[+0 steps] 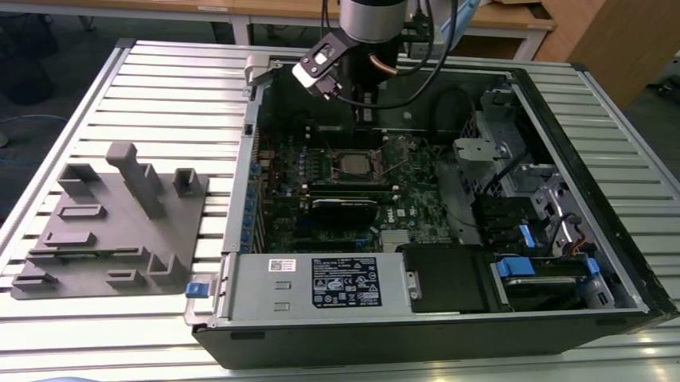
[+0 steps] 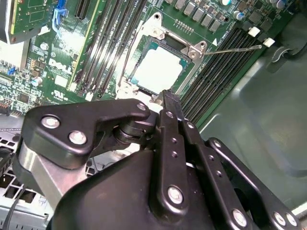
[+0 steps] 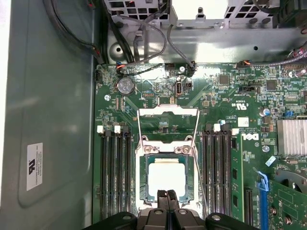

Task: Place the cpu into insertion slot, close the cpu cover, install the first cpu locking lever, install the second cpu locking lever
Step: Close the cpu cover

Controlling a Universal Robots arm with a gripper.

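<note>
Black gripper (image 3: 168, 193) has its fingers pressed together, pinching nothing; the tips hover just over one edge of the insertion slot (image 3: 143, 182). Inside the slot the cpu (image 3: 166, 176) lies flat, silver top up, so seating appears complete. At the slot's opposite edge the cpu cover (image 3: 168, 112) seems tilted up, leaving the chip exposed. A wire lever (image 2: 235, 48) juts sideways from the slot, apparently unlatched, which frees the cover. Memory slots (image 3: 115, 177) flank the slot on two sides.
</note>
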